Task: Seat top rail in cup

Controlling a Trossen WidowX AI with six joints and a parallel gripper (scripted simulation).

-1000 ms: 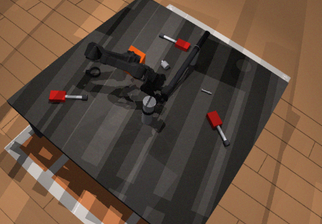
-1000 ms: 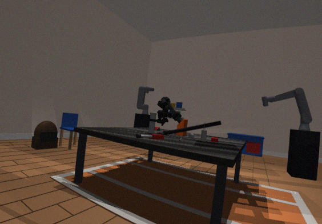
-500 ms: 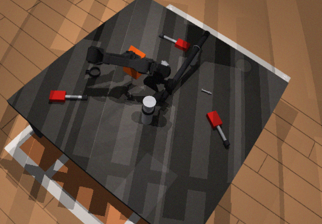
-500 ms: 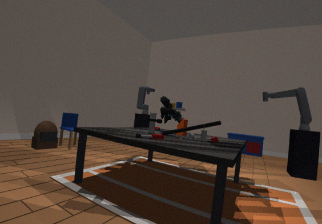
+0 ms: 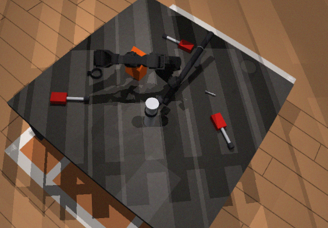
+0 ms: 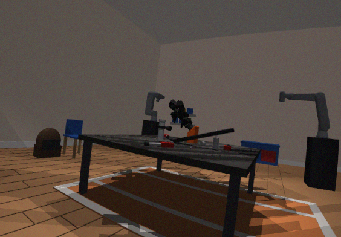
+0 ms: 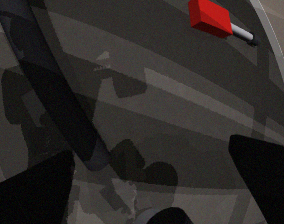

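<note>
The black rail point(image 5: 190, 63) point(image 6: 208, 135) point(image 7: 55, 95) slants through the loop cap point(image 5: 200, 48). Its high end points away from the big post point(image 5: 149, 121) point(image 6: 161, 134). Its low cut end point(image 5: 165, 101) point(image 7: 97, 161) is down near the table, beside the big post. The black rail-end cup point(image 6: 168, 128) point(image 7: 170, 216) hangs on the brace band point(image 5: 150, 112) high on the post, under the white cap point(image 5: 152, 103). The rail end is outside and below it. My gripper point(image 5: 168, 75) point(image 6: 174, 119) point(image 7: 153, 152) is open and empty, above the table near the rail; contact cannot be told.
The orange arm base point(image 5: 137, 71) point(image 6: 193, 134) stands behind. Three red blocks with grey rods point(image 5: 59, 98) point(image 5: 186, 46) point(image 5: 218, 121) lie around. A black ring clamp point(image 5: 100, 76) lies left of the base and a small bolt point(image 5: 210, 93) to the right. A short grey post point(image 6: 216, 143) stands under the rail.
</note>
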